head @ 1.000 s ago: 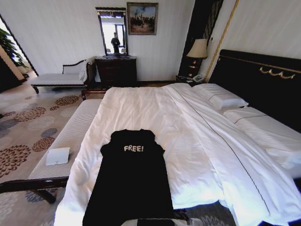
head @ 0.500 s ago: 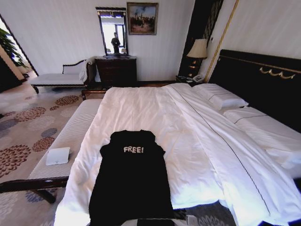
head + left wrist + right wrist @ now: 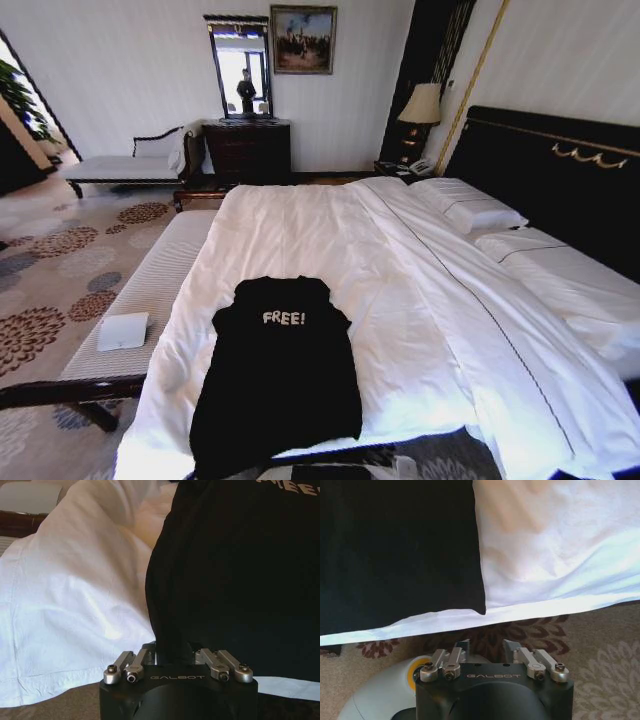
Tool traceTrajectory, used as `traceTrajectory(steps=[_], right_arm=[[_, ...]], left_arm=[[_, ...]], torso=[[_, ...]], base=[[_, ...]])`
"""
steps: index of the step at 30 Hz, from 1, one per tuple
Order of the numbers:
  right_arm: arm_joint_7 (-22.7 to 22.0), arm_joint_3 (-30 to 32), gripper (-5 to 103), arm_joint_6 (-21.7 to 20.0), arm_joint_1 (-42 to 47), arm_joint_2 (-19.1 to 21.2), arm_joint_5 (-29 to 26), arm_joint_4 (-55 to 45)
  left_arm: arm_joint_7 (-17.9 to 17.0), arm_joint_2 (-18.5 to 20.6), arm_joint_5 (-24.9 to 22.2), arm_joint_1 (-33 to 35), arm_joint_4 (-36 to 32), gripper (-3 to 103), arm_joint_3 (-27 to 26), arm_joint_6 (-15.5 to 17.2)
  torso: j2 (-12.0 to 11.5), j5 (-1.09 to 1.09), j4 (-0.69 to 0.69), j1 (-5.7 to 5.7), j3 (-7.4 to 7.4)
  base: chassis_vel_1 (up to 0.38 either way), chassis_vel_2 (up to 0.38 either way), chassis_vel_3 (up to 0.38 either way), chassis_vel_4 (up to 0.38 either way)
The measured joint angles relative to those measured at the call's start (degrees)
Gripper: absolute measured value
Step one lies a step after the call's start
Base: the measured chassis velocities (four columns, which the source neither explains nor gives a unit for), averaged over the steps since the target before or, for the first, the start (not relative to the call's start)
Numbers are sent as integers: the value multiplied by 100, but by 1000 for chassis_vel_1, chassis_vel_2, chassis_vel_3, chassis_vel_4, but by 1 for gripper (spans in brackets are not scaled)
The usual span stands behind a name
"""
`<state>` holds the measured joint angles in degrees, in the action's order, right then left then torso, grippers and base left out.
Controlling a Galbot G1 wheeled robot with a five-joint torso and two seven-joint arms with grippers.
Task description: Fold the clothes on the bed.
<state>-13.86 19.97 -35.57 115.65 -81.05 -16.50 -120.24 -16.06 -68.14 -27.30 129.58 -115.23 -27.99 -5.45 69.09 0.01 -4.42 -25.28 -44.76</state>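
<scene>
My black T-shirt (image 3: 278,385) lies flat on the white duvet at the near end of the bed (image 3: 420,330), chest up with the white "FREE!" lettering (image 3: 284,318) toward the dresser wall and the hem close to the edge nearest me. It is still spread out full width with short sleeves sticking out at both sides, so I judge that neither side is folded inward yet, and the length has not been halved: hem to collar is not yet done, and the whole fold remains. My left pincer (image 3: 170,652) sits at the bed's edge with its fingers pressed onto the shirt's near left corner, a bunched fold of black cloth running up between them. My right pincer (image 3: 484,647) is spread and holds nothing; it hangs just off the mattress edge above the patterned carpet (image 3: 600,655), with the shirt's near right corner (image 3: 479,607) lying flat on the sheet just ahead of it and apart from the fingers. So neither corner is in hand, by my reading. A small white box (image 3: 123,331) rests on the striped bench beside the bed, well clear of the shirt.
</scene>
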Motion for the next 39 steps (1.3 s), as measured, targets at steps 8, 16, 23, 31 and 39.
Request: traceTrajectory(steps=[8, 16, 23, 31, 39], right_arm=[[121, 125, 69, 1126, -48, -14, 254, -109], [676, 796, 98, 3050, -741, 252, 476, 185], [939, 975, 100, 3122, -1010, 474, -266, 109], [659, 1191, 100, 1734, -2149, 929, -4042, 187], [584, 1127, 100, 1014, -3473, 1148, -5632, 1036]], left_arm=[[-5, -32, 439, 37, -110, 73, -3, -402], [52, 24, 734, -228, -214, 97, -190, -707], [193, -61, 700, -493, -324, 100, -275, -809], [660, -28, 680, -586, -236, 100, -370, -1184], [1007, -162, 123, -1030, -178, 100, -542, -1182]], torso=[[0, 4, 0, 0, 0], [0, 2, 0, -1, 0], [0, -1, 0, 0, 0], [0, 0, 1, -1, 0], [-1, 0, 1, -1, 0]], base=[[0, 0, 0, 0], [0, 0, 0, 0], [0, 0, 0, 0], [0, 0, 0, 0], [0, 0, 0, 0]])
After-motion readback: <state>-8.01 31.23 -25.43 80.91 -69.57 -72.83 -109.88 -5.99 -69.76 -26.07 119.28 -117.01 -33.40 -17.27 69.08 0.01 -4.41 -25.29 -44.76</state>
